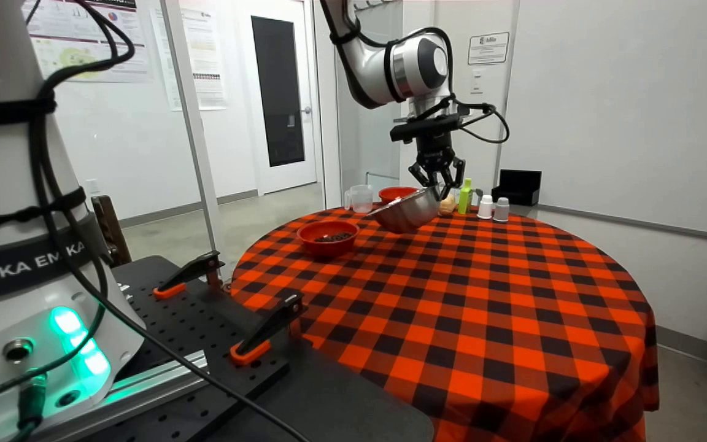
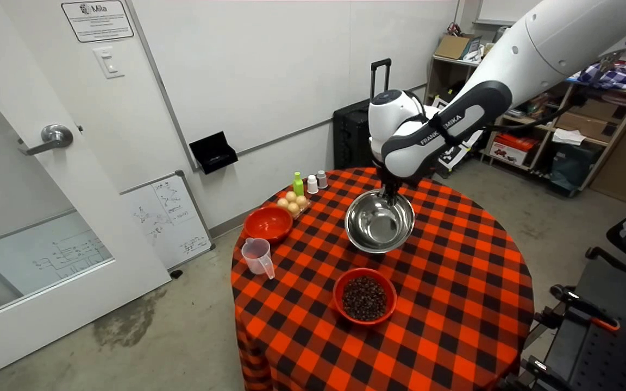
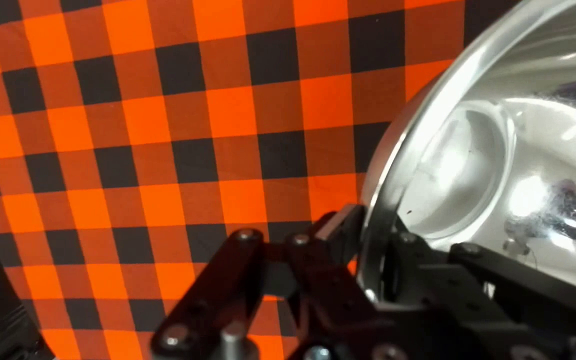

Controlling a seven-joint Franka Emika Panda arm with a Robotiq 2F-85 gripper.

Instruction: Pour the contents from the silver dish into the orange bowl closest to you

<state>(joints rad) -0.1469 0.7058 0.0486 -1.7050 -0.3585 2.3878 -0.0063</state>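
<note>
White walls [image 1: 688, 285] w/ grey baseboard [image 1: 691, 350]. Lg whiteboard [image 2: 291, 76] on wall, blk open box [image 2: 213, 153] nr its lower corner; sign [image 2: 98, 21] & lt switch [image 2: 108, 62] farther along. Small whiteboard [image 2: 169, 220] w/ handwriting leans on wall, standing on grey concrete floor [image 2: 199, 336], dk stains in spots. White door [image 2: 95, 201] w/ metal lever handle [image 2: 55, 138]; thru its glass, another written-on board [image 2: 57, 250]. In an ext. view, a dk-paned door [image 1: 278, 92] & a couple of posters [image 1: 86, 46]. Blk suitcase [image 2: 352, 136], handle up, by the wall; past it open shelving [image 2: 617, 141] w/ boxes [image 2: 508, 152] & misc. stuff, blue plaid cloth [image 2: 614, 77] on top. Round table [image 1: 501, 307] under red/blk check tablecloth [image 2: 454, 315]. Bright indoor lt.
</note>
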